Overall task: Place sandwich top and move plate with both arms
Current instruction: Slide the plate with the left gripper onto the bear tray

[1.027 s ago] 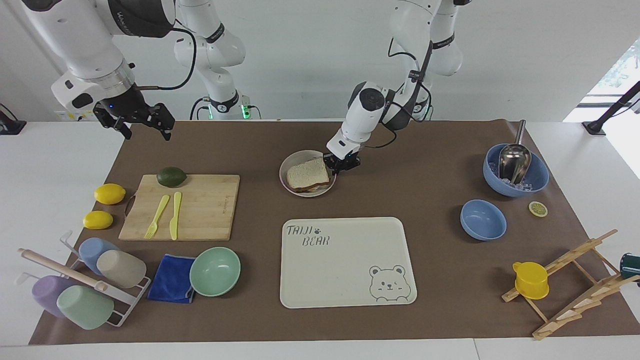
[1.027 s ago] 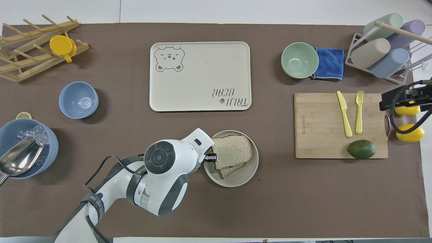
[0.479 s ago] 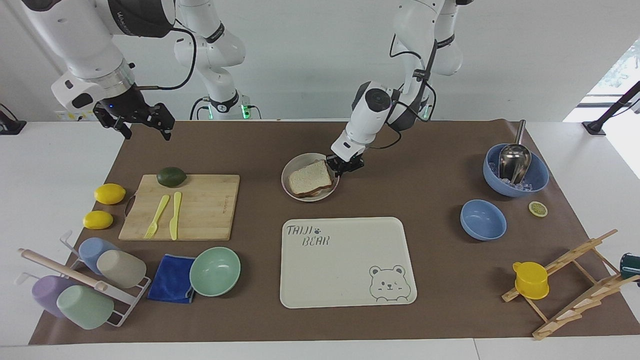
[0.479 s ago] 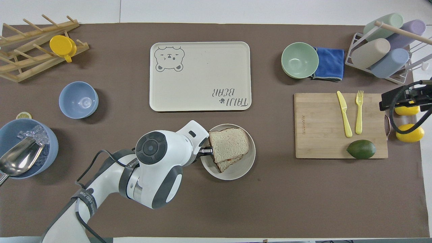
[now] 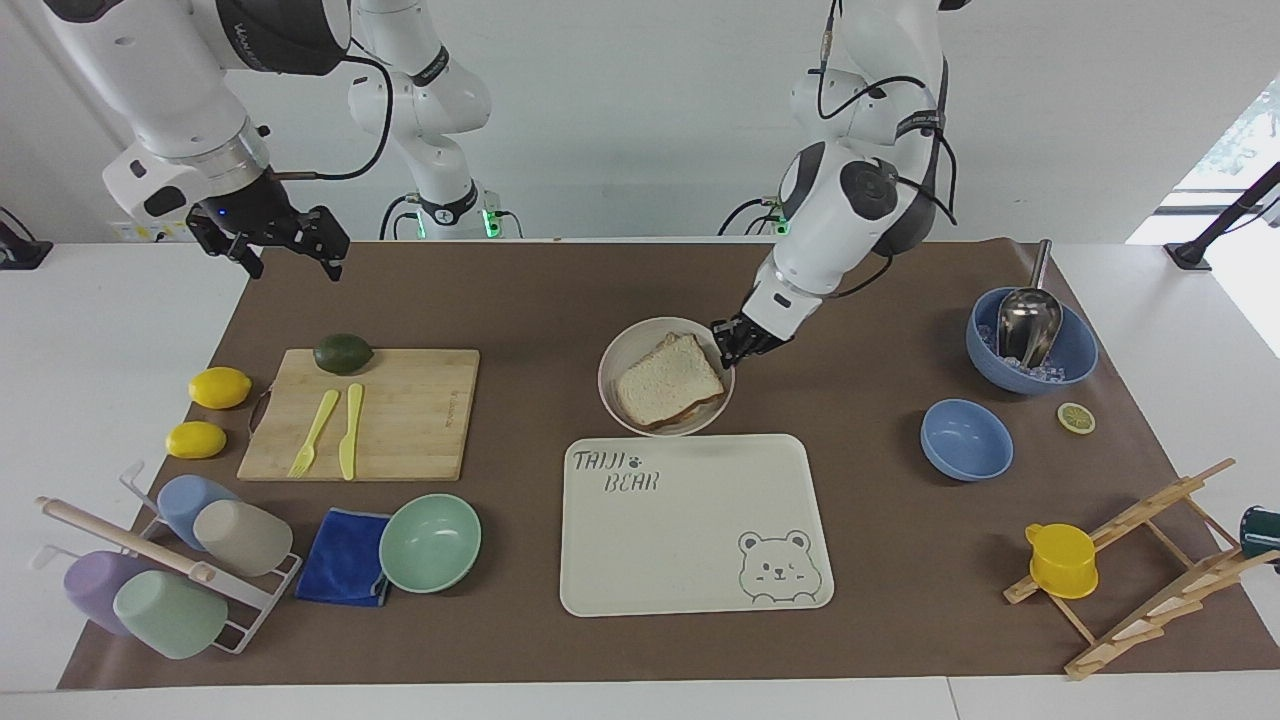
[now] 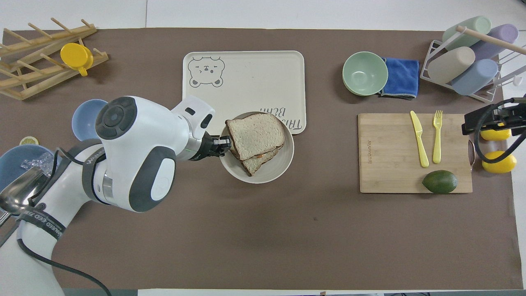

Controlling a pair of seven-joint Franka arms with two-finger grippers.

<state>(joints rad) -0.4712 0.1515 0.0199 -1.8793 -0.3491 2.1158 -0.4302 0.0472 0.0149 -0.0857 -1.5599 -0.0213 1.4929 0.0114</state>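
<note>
1. Black-fingered, the left gripper [image 5: 737,340] is clamped tight on the rim of the small round cream-white plate [image 5: 616,396], at the edge facing the left arm's end of the table [image 5: 880,500].
2. On that plate, right beside the gripper, the squarish pale bread sandwich top [image 5: 668,379] with its brown crust lies on a lower slice, slightly askew.
3. The plate is lifted; in the overhead view it overlaps the robot-side edge of the rectangular cream bear-printed tray [image 5: 690,540], which lies just past the gripper, farther from the robots.
4. Toward the left arm's end from the gripper sit a small blue bowl [image 5: 966,438] and a larger blue bowl [image 5: 1075,352] holding ice and a metal scoop [image 5: 1028,318].
5. Well away toward the right arm's end are a bamboo cutting board [image 5: 410,415] with a yellow fork and knife, a green avocado [image 5: 343,353] and a mint green bowl [image 5: 430,542].
6. The right gripper [image 5: 290,250] waits in the air with its fingers spread wide and nothing in them, over the table edge near that board.
</note>
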